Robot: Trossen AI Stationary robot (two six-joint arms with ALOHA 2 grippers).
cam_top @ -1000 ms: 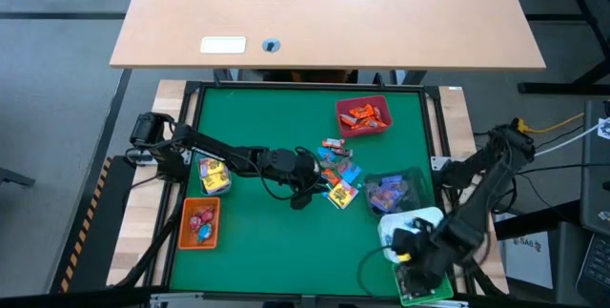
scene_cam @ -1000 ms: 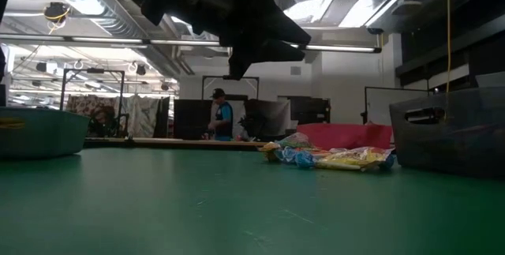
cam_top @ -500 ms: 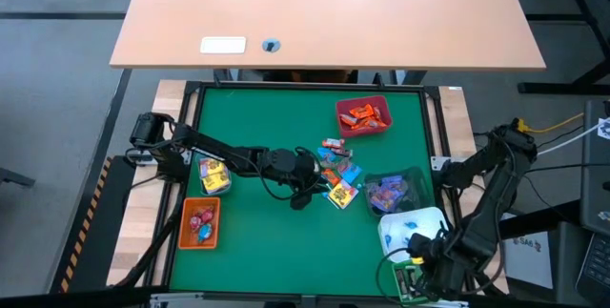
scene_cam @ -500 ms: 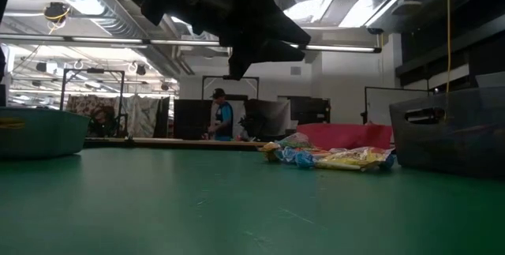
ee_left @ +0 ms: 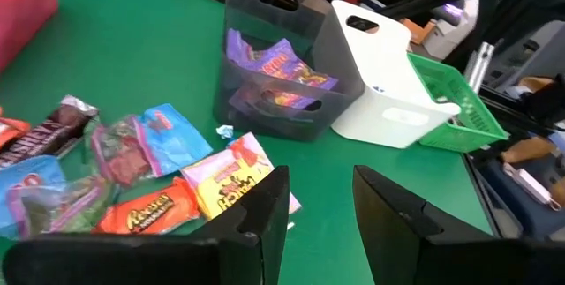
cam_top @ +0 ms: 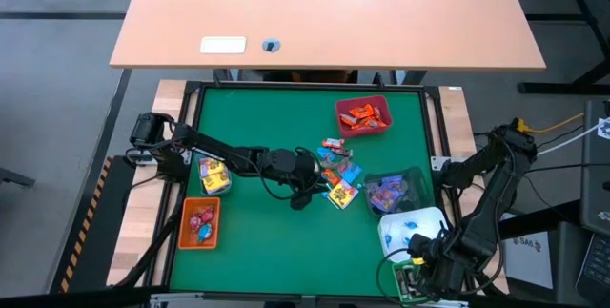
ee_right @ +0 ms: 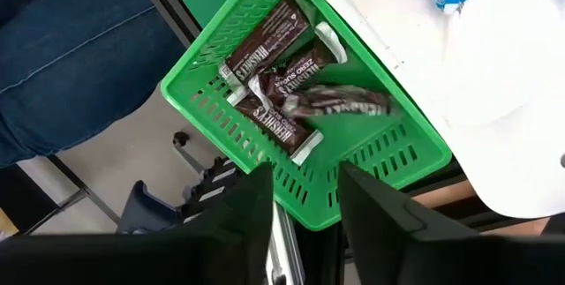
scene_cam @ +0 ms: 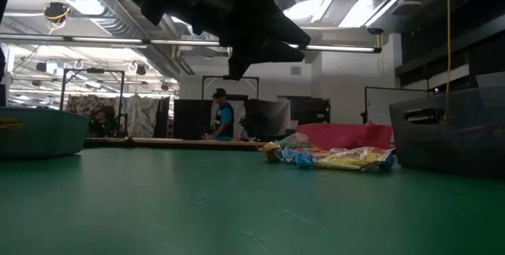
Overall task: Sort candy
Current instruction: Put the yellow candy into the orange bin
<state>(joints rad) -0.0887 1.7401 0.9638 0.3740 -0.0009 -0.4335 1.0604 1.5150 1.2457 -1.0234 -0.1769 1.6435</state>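
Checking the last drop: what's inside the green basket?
Dark brown chocolate bars lie in the green basket, one blurred. The right tool, fingers apart, hovers above it. Lower layers are hidden.

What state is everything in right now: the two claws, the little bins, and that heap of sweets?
Left gripper: open, empty, hovering over the loose heap.
Right gripper: open, empty, above the green basket.
Green plastic basket: holds dark brown bars.
White plastic bin: holds blue candy.
Dark clear bin: holds purple candy.
Red bin: holds orange-red candy.
Loose candy heap: unsorted on the green mat.
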